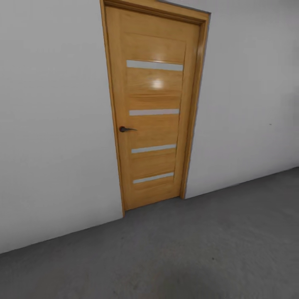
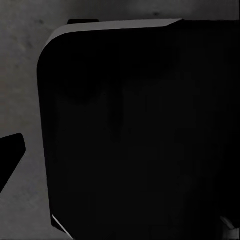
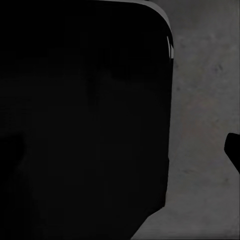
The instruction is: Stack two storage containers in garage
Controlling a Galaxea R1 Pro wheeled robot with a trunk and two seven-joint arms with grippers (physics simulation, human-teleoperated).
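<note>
The two storage containers are out of view. I am in the garage, facing a plain white-grey wall (image 1: 50, 124) above the dark grey concrete floor (image 1: 187, 253). In the left wrist view a dark fingertip (image 2: 10, 160) pokes in at the picture's edge over the floor (image 2: 20, 75). In the right wrist view another dark fingertip (image 3: 234, 152) shows at the edge over the floor (image 3: 205, 125). Neither view shows how the jaws stand or whether anything is held.
An orange wooden door (image 1: 153, 108) with a dark handle (image 1: 124, 129) stands shut in the wall ahead. A large black rounded part of my own body (image 2: 140, 140) takes up much of both wrist views (image 3: 85, 120). The concrete floor stretches toward the right.
</note>
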